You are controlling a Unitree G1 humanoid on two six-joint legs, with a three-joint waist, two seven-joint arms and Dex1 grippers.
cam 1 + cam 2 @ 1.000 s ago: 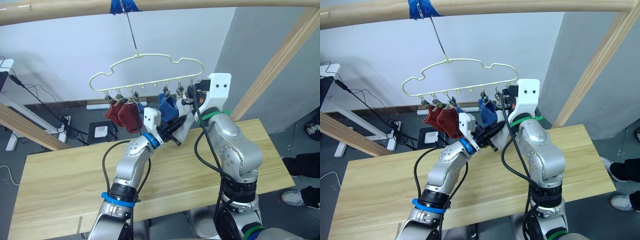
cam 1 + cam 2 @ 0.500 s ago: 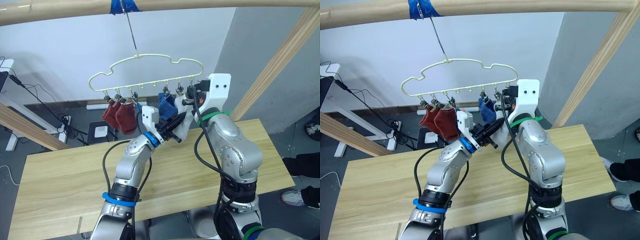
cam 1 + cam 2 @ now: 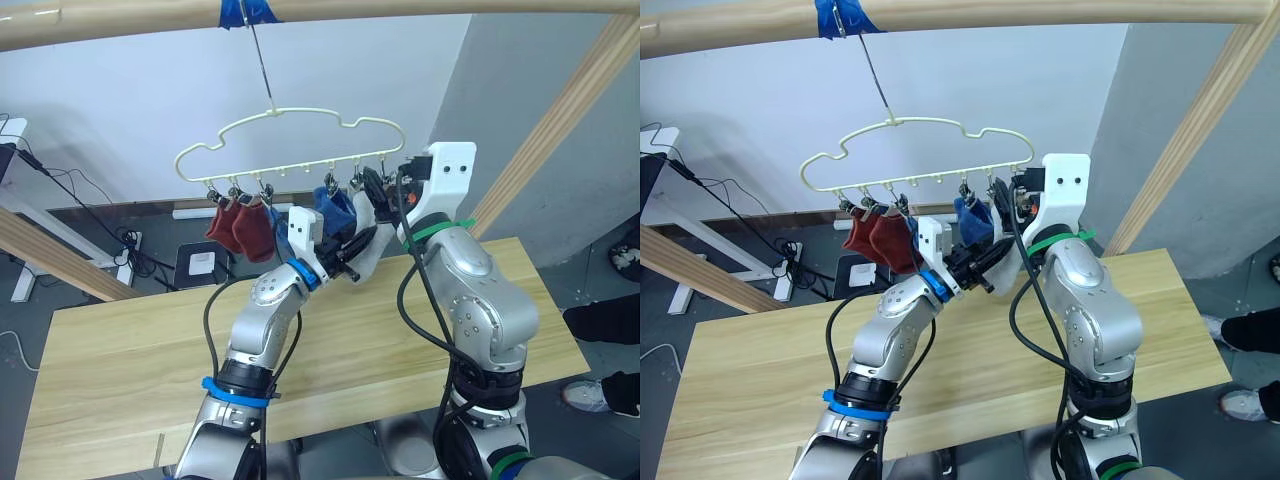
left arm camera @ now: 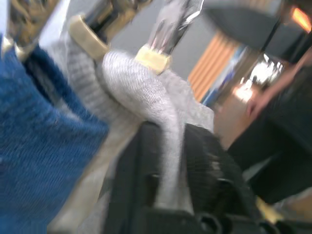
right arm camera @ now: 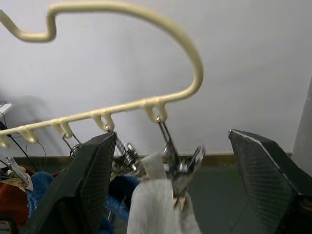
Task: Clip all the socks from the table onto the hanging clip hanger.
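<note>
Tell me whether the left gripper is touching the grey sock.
Touching. The left wrist view shows the grey sock between the opening jaws of the left gripper, its top held by a metal clip.

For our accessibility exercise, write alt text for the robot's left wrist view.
The left gripper has a light grey sock between its two black fingers, just below a metal clip that bites the sock's top edge. A blue sock hangs beside it.

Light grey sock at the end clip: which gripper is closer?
Left. The left gripper is opening around the light grey sock just below the clip. The right gripper is open, its fingers straddling that clip without touching.
</note>
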